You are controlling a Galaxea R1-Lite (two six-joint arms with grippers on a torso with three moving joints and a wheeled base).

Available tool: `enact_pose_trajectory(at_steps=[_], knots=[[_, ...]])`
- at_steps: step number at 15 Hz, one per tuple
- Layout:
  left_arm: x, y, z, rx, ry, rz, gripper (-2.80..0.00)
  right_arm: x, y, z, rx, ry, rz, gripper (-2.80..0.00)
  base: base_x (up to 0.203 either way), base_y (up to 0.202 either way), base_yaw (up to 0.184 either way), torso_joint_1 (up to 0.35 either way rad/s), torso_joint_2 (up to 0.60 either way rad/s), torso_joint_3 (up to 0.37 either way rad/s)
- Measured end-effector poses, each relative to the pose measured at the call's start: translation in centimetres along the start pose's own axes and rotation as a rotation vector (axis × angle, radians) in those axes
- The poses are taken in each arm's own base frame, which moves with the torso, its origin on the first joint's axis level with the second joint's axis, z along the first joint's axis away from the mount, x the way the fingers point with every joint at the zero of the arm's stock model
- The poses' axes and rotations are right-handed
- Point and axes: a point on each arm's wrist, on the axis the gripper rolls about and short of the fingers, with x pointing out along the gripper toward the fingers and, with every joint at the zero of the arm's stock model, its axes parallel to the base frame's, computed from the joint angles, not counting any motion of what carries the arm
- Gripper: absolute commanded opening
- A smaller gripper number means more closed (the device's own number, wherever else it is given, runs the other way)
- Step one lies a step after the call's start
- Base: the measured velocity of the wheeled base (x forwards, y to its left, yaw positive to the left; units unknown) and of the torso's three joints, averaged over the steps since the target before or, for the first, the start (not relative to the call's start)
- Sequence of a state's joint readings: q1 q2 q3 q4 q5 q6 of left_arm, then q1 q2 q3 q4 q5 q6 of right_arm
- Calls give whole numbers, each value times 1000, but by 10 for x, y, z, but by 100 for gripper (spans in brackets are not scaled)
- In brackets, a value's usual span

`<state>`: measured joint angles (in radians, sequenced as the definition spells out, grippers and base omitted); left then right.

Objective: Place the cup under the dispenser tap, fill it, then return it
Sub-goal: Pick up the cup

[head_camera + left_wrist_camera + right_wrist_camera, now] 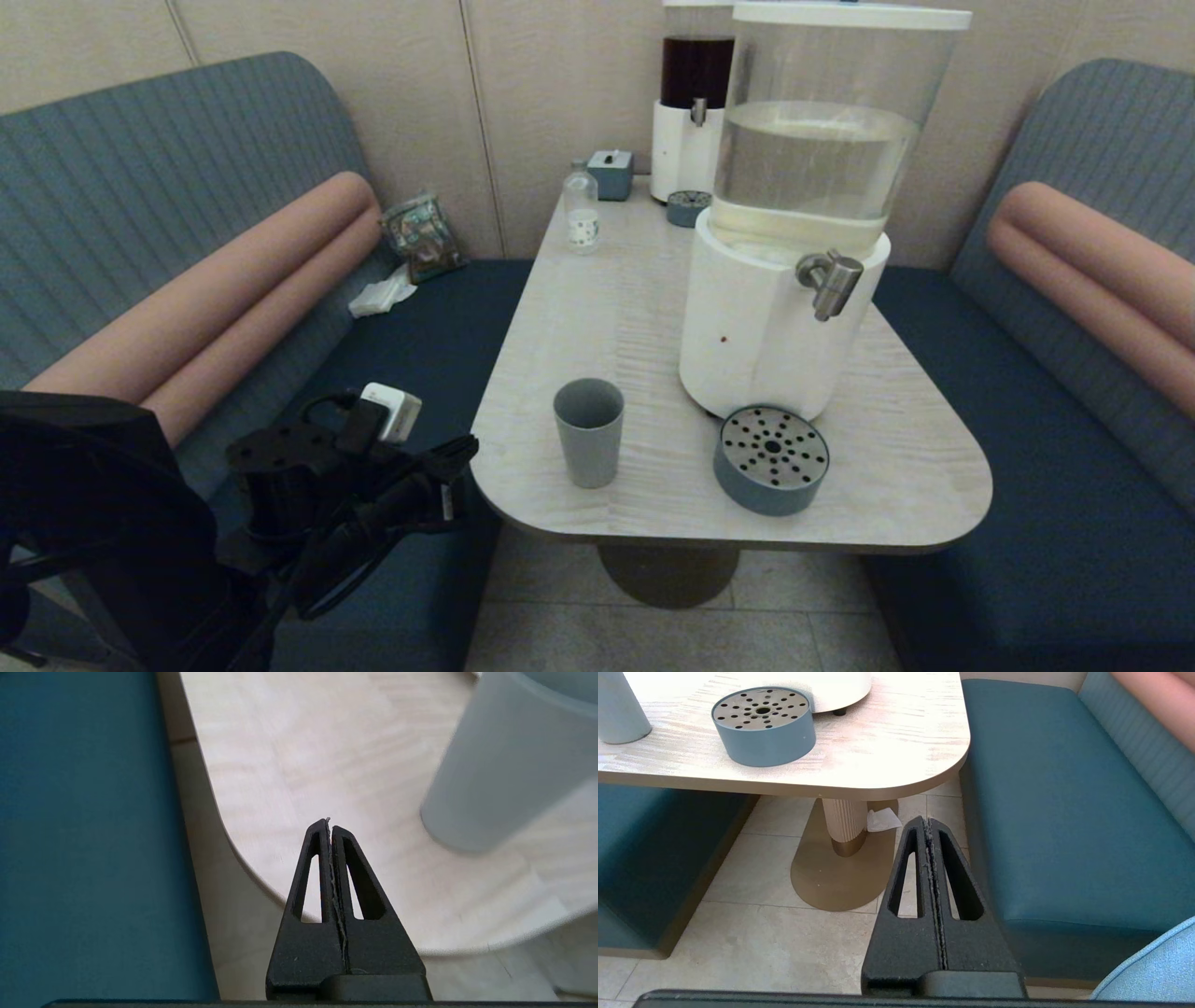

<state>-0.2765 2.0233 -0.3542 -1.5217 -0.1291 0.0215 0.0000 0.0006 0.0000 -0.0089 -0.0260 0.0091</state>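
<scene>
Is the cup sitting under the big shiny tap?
No, the cup stands on the table left of the round tray, not under the tap.

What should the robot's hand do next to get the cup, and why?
Probably open the left gripper first. Its fingers are pressed shut, and it sits near the table corner, short of the cup, which stands upright and untouched. Shut fingers cannot go around the cup, so they likely need to spread before the hand moves closer.

I count one cup (588, 431); two dispensers (789, 215) (691, 112); two round drip trays (771, 459) (688, 207); one small bottle (581, 206); two grippers (330, 826) (928, 823).
</scene>
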Motion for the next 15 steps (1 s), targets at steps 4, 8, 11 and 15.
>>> enact_pose_trajectory(at_steps=[4,8,11,15], knots=[[9,-5,3,10,-21,8,-280,0,0,0,0,0,0,-280,0,0,0,0,0,0],[20,-13,0,18,-25,48,0,0,0,0,0,0,0,-280,0,0,0,0,0,0],[17,-19,0,12,-19,27,0,0,0,0,0,0,0,-280,0,0,0,0,0,0],[-1,-31,-3,5,17,-25,0,0,0,0,0,0,0,-280,0,0,0,0,0,0]])
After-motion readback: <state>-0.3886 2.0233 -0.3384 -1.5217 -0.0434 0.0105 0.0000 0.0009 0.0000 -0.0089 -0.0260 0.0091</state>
